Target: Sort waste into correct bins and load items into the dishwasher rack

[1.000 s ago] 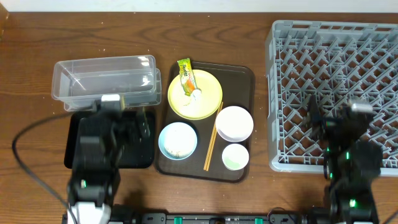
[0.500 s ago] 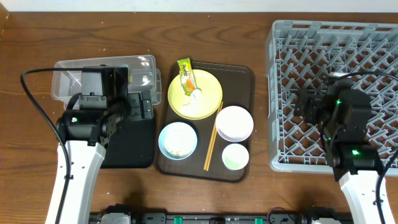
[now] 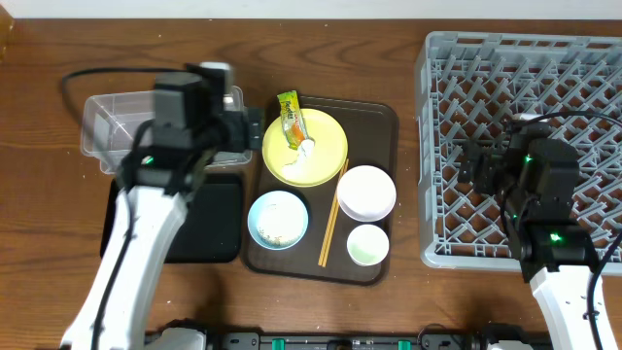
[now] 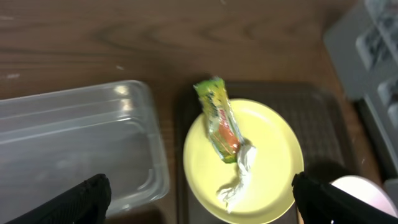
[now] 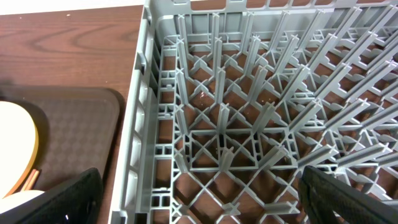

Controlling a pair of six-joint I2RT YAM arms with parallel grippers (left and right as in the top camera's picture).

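Left pincer (image 4: 200, 198), spread wide, hangs near the snack wrapper (image 4: 219, 121) on the yellow plate (image 4: 277, 152).

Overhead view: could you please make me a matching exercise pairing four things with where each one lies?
Things:
1. snack wrapper
2. chopsticks
3. light blue bowl
4. black tray

Places:
A. just left of the brown serving tray
B. across the yellow plate's far rim
C. in the serving tray's near-left corner
D. between the light blue bowl and the white bowl

Pairs: 1-B, 2-D, 3-C, 4-A
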